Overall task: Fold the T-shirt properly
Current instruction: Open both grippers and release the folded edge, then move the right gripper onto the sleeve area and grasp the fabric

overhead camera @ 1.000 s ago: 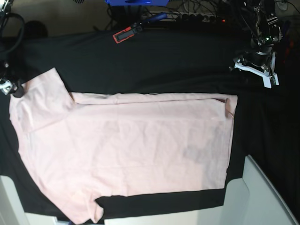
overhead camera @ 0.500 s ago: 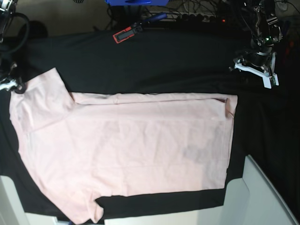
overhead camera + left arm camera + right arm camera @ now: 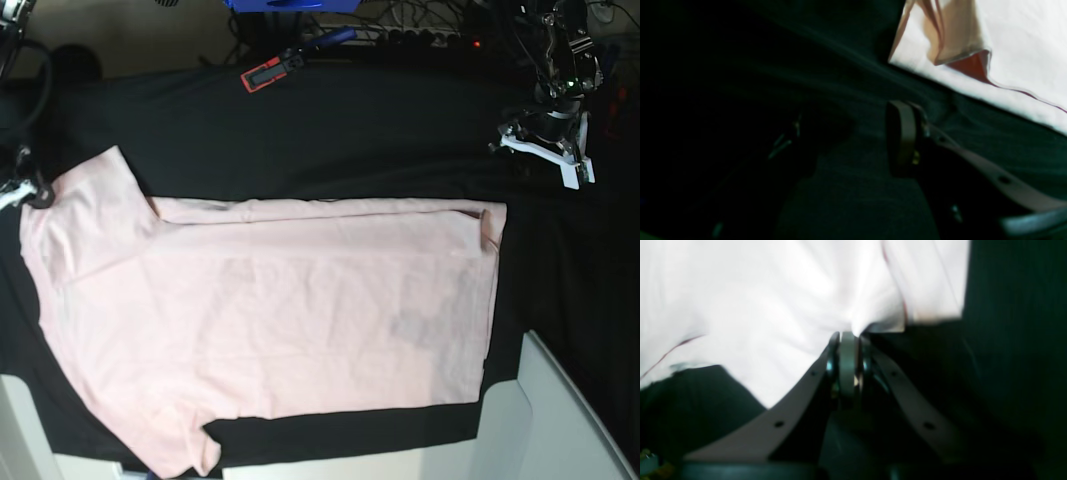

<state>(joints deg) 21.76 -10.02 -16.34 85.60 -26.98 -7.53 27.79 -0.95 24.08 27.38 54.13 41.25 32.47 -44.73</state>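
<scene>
The pale pink T-shirt (image 3: 280,320) lies flat, plain side up, on the black table cloth (image 3: 350,140), with one sleeve spread toward the upper left. My right gripper (image 3: 24,190) sits at that sleeve's outer edge. In the right wrist view the right gripper (image 3: 848,336) is shut, and the T-shirt (image 3: 773,306) fabric bunches into its tips. My left gripper (image 3: 560,160) hovers at the upper right over bare cloth, away from the shirt. In the left wrist view the left gripper (image 3: 846,136) is open and empty, with a folded T-shirt (image 3: 1013,43) corner beyond it.
A red and black tool (image 3: 270,72) lies on the cloth at the back. Behind it are a blue object (image 3: 285,5) and cables. White panels stand at the front right (image 3: 560,420) and front left (image 3: 20,430) corners.
My right gripper has closed on the sleeve edge and shifted slightly at the left edge. The left gripper and the rest of the shirt have not moved.
</scene>
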